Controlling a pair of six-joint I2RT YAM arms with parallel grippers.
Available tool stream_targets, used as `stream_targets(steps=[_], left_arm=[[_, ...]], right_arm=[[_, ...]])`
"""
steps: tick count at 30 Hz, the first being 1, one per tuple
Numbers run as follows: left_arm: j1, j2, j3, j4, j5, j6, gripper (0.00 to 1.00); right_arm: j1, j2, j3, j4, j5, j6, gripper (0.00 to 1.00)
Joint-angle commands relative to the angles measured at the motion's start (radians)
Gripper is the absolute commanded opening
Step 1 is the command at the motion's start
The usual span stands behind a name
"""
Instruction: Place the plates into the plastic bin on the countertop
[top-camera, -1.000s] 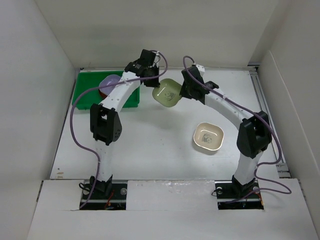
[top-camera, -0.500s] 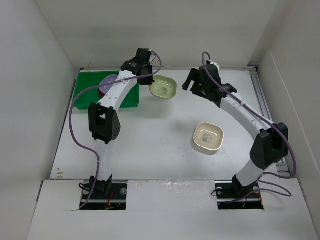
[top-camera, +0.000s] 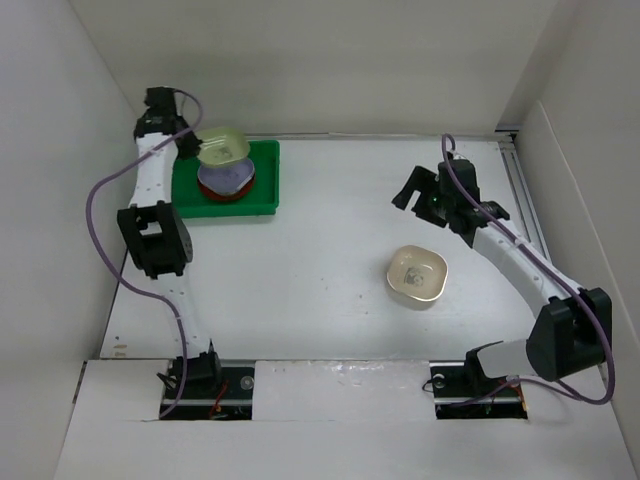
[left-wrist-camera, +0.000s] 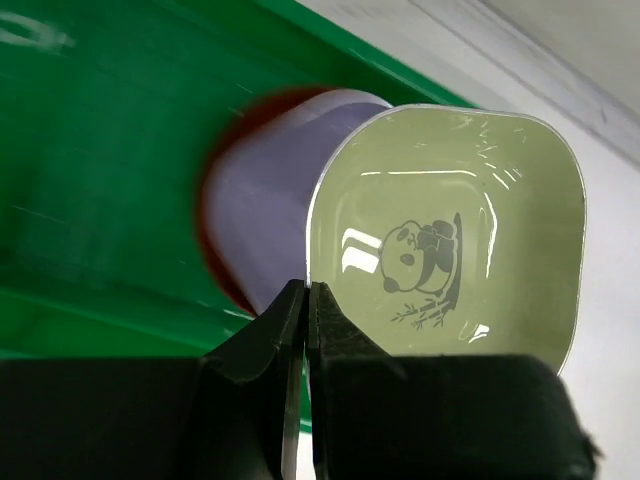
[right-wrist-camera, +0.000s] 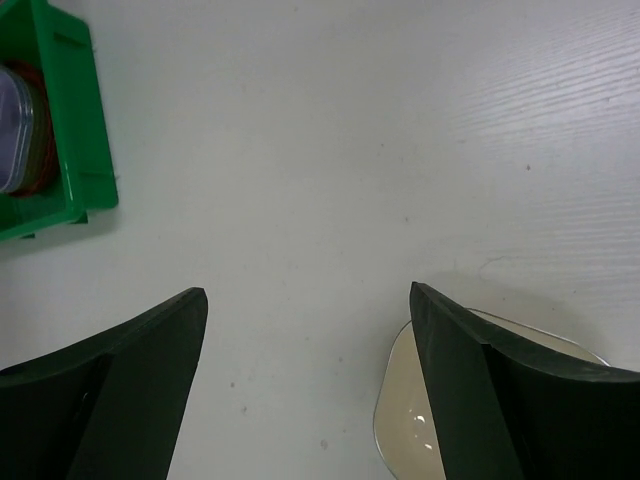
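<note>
White-walled countertop (top-camera: 320, 300); the green bin (top-camera: 262, 188) sits far left, a lavender plate (top-camera: 228, 178) inside. The left gripper (left-wrist-camera: 307, 300) pinches the pale green plate (left-wrist-camera: 450, 240) by its rim above it; the right gripper (right-wrist-camera: 307, 292) hangs spread, empty, over bare table behind the cream plate (top-camera: 416, 274). Released tilted, the green plate could slide off the stack and over the low wall.

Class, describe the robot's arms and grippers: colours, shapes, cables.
Both are white curved links with chunky black joints. A purple cable loops along the left arm and the right arm. The left gripper and right gripper have black, wedge-shaped fingers.
</note>
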Motion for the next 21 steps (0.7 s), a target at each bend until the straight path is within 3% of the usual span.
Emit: stream_targets(steps=[1,5,11,16,21], left_arm=[[0.089,0.022,0.085,0.027,0.127,0.007,0.0],[0.156,0.117,0.158,0.013,0.232,0.042,0.0],[0.178,0.104,0.049,0.039,0.262,0.024,0.0],[0.169,-0.016,-0.083,0.083,0.185,-0.049,0.0],[0.099,-0.096,-0.114,0.083,0.041,-0.158,0.0]], right_arm=[[0.002,-0.039,-0.038,0.07,-0.055,-0.032,0.88],[0.022,-0.039,-0.05,0.06,-0.064,-0.054,0.88],[0.044,-0.029,-0.05,0.06,-0.062,-0.064,0.88],[0.053,-0.019,-0.059,0.093,-0.072,-0.064,0.88],[0.053,-0.019,-0.079,0.112,-0.081,-0.055,0.88]])
